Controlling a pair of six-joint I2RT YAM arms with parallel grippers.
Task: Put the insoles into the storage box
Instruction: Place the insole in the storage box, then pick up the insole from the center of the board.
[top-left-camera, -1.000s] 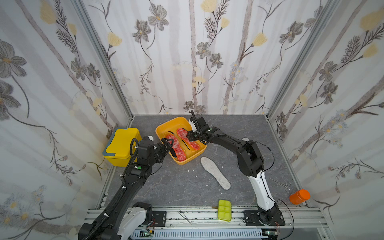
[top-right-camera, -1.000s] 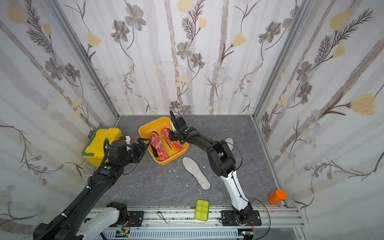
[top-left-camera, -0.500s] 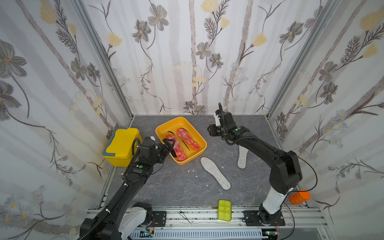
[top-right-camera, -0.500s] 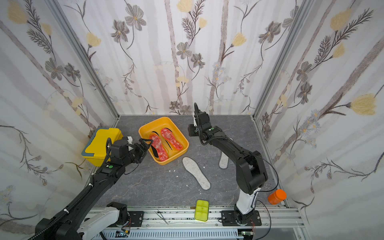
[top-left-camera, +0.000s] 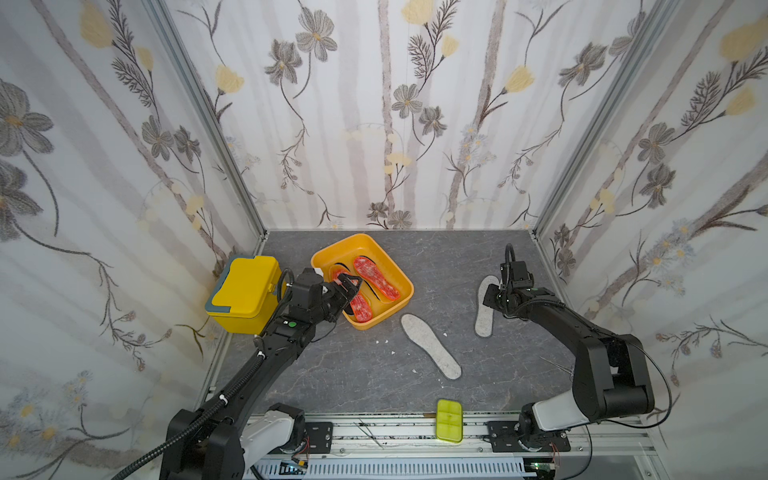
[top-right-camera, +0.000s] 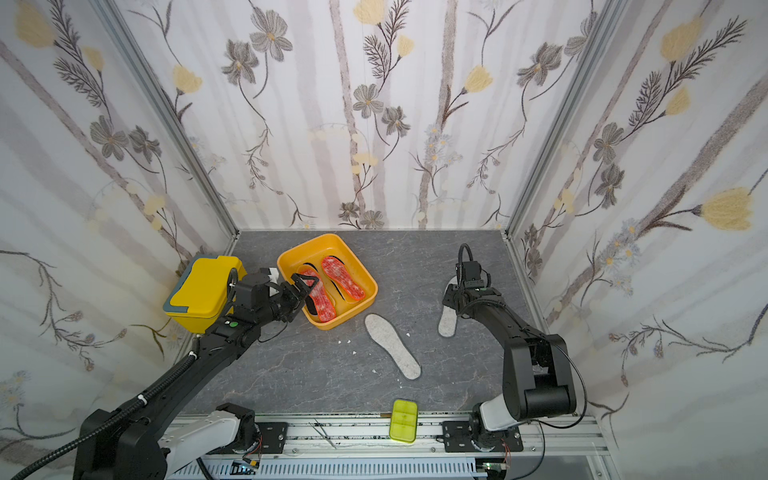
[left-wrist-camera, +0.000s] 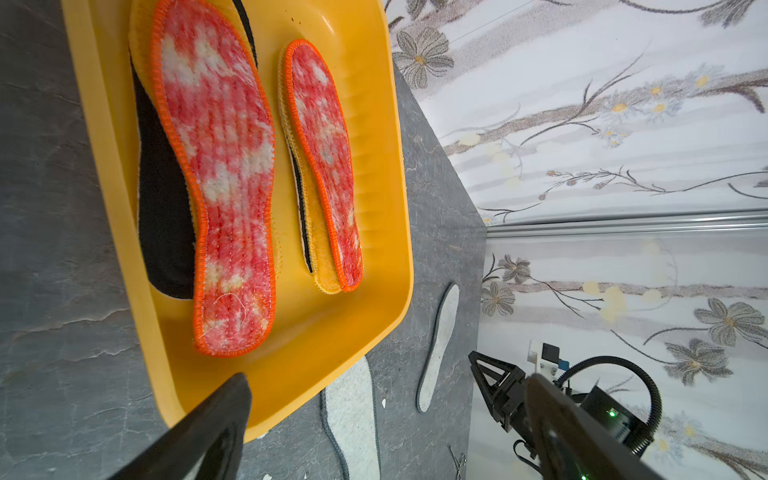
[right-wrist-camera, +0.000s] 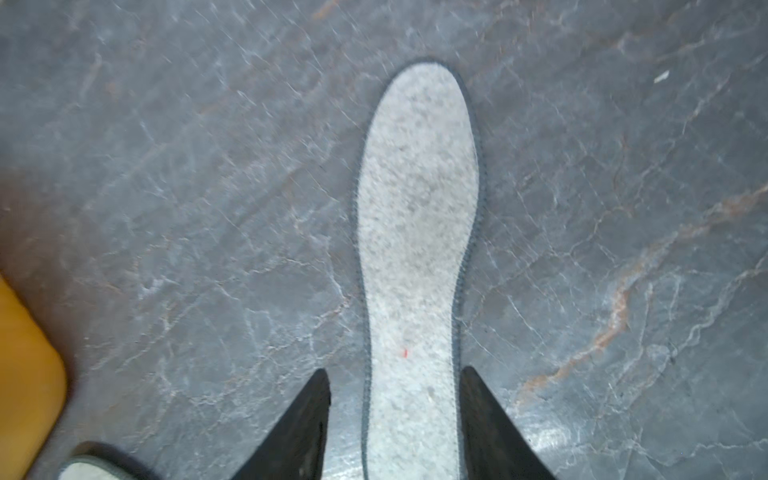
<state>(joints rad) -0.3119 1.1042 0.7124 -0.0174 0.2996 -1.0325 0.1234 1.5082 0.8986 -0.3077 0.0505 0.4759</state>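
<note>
Grey felt insole (right-wrist-camera: 417, 232) lies flat on worktop (right-wrist-camera: 174, 174), one end between spread right fingers (right-wrist-camera: 301, 428) — not pinched. Left fingers (left-wrist-camera: 212, 432) spread wide by storage box (left-wrist-camera: 386, 249) rim — red-orange insoles (left-wrist-camera: 224, 166) lie inside.

A grey-white felt insole (right-wrist-camera: 415, 232) lay flat on the grey marbled table (right-wrist-camera: 187, 187), its dark stitched rim running round the far rounded end and a tiny red fleck on its narrower near part. The right gripper (right-wrist-camera: 395, 419) stood with its jaws apart, one black fingertip (right-wrist-camera: 305, 424) just outside each long edge of the insole. At the picture's edge showed a rounded orange-yellow corner of the storage box (right-wrist-camera: 25, 374), and near it a pale dark-rimmed piece (right-wrist-camera: 91, 467), too cropped to name.
</note>
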